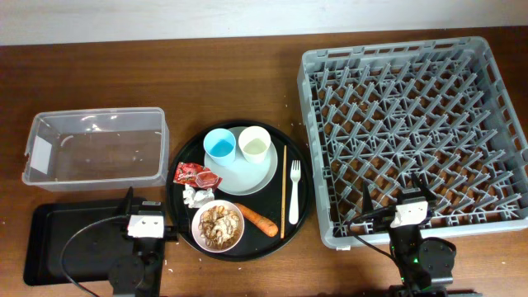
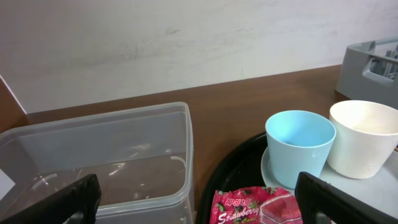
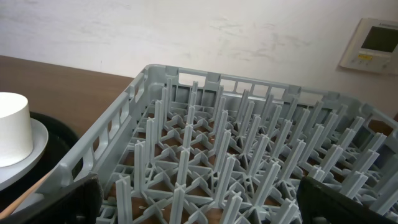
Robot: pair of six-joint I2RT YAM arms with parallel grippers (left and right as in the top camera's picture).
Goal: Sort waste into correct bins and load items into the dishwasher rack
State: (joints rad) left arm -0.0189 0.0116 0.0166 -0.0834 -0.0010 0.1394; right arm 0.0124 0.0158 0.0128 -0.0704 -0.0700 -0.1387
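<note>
On the round black tray [image 1: 183,169] a pale plate [image 1: 247,172] carries a light-blue cup [image 1: 220,146] and a cream cup [image 1: 255,144]. Around it lie a red snack wrapper [image 1: 196,175], a crumpled tissue [image 1: 195,196], a bowl [image 1: 219,225] of brown food scraps, a carrot [image 1: 257,219], a white fork [image 1: 294,191] and a chopstick [image 1: 284,190]. My left gripper [image 1: 139,206] is open and empty over the black rectangular tray [image 1: 66,239], facing the wrapper [image 2: 255,208] and the clear tub [image 2: 93,162]. My right gripper [image 1: 396,198] is open and empty over the front edge of the grey rack [image 1: 412,124].
The clear tub [image 1: 95,147] stands at the back left with a white label on its left wall. The rack's upright pegs [image 3: 249,143] fill the right wrist view, with the cream cup [image 3: 13,127] at its left edge. A wall panel [image 3: 373,43] hangs behind.
</note>
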